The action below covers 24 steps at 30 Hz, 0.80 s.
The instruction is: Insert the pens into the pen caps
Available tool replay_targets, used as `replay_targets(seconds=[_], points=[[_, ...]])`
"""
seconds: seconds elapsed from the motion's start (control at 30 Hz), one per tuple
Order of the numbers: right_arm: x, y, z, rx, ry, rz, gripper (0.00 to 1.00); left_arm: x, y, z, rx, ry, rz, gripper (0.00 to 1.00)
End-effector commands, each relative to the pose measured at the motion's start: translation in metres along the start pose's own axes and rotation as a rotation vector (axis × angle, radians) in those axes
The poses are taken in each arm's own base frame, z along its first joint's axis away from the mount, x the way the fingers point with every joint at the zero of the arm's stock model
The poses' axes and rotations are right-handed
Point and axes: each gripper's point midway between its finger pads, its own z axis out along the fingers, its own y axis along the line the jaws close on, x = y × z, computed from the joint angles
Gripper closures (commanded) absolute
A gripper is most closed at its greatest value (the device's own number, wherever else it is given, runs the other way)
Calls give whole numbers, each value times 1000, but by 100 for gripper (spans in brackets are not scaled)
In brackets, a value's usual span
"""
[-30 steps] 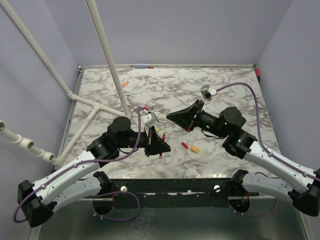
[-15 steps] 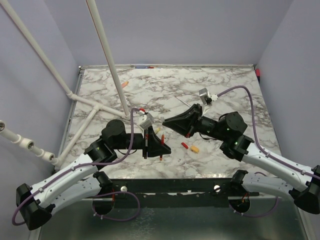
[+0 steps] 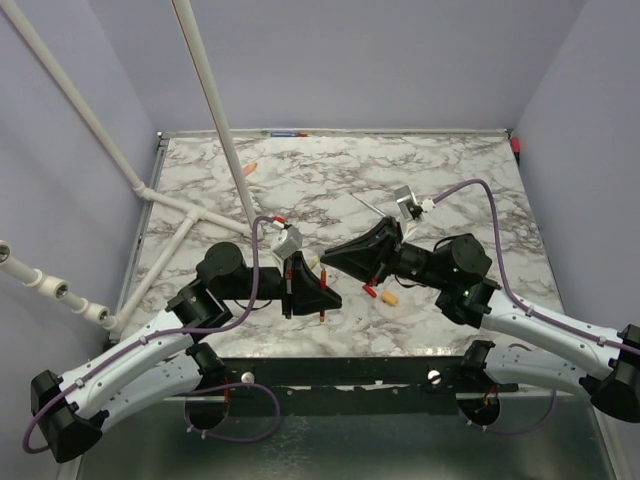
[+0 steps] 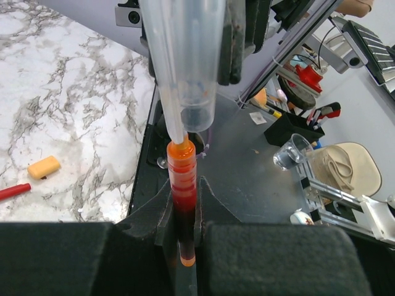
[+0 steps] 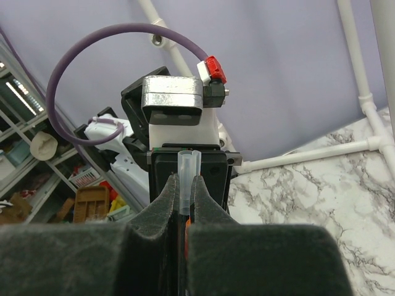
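Observation:
My left gripper (image 4: 184,192) is shut on a red pen (image 4: 184,185) with an orange tip, which sticks out past the fingers. My right gripper (image 5: 183,185) is shut on a clear, whitish pen cap (image 5: 188,168). In the left wrist view that pen cap (image 4: 185,61) hangs mouth-down just above the pen, and the pen's orange tip touches its clip beside the opening. From above, the left gripper (image 3: 324,296) and the right gripper (image 3: 326,258) meet tip to tip over the front middle of the table, with the red pen (image 3: 322,277) between them.
A short red piece (image 3: 369,291) and a yellow-orange cap (image 3: 389,298) lie on the marble table (image 3: 470,180) right of the grippers. An orange piece (image 3: 250,168) lies at the back left by the white pipe frame (image 3: 215,110). The black front rail (image 3: 340,370) runs along the near edge.
My right gripper has moved left and nearer with the clear cap, up to the pen. The left arm has moved up a little with the pen still held.

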Motion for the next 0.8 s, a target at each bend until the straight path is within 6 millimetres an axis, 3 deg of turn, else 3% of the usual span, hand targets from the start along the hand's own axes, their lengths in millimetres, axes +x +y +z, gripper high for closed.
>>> replay_targets(seconds=[0.0,0.77], points=[[-3,5,2,-15,-32,-4,99,-2,-9,-3,39,-15,22,100],[6,1,4,24,-47,-1,99,-7,-17,-6,61,-50,39,100]])
